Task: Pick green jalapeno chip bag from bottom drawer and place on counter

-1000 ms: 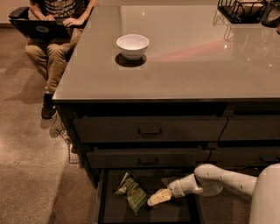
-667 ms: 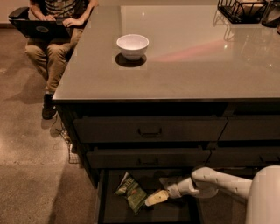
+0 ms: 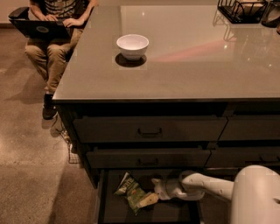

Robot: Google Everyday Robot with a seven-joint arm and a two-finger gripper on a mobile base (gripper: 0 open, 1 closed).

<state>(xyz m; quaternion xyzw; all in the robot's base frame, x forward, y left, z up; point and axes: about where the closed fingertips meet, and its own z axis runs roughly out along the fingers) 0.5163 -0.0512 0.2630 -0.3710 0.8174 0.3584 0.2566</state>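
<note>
The green jalapeno chip bag point(image 3: 130, 190) lies crinkled on the floor of the bottom drawer point(image 3: 114, 213), which stands pulled out under the cabinet. My gripper point(image 3: 151, 195) reaches into this drawer from the right on its white arm. Its pale tip lies at the bag's lower right end, touching or just over it. The grey counter point(image 3: 192, 65) spreads above the drawers.
A white bowl point(image 3: 132, 45) stands on the counter's left part. A black wire basket point(image 3: 240, 9) sits at its far right corner. Two shut drawer fronts point(image 3: 150, 129) hang just above my arm. A seated person with a laptop point(image 3: 43, 28) is at the far left.
My gripper has moved down toward the drawer floor, by the bag's right end. The bag has stayed in place.
</note>
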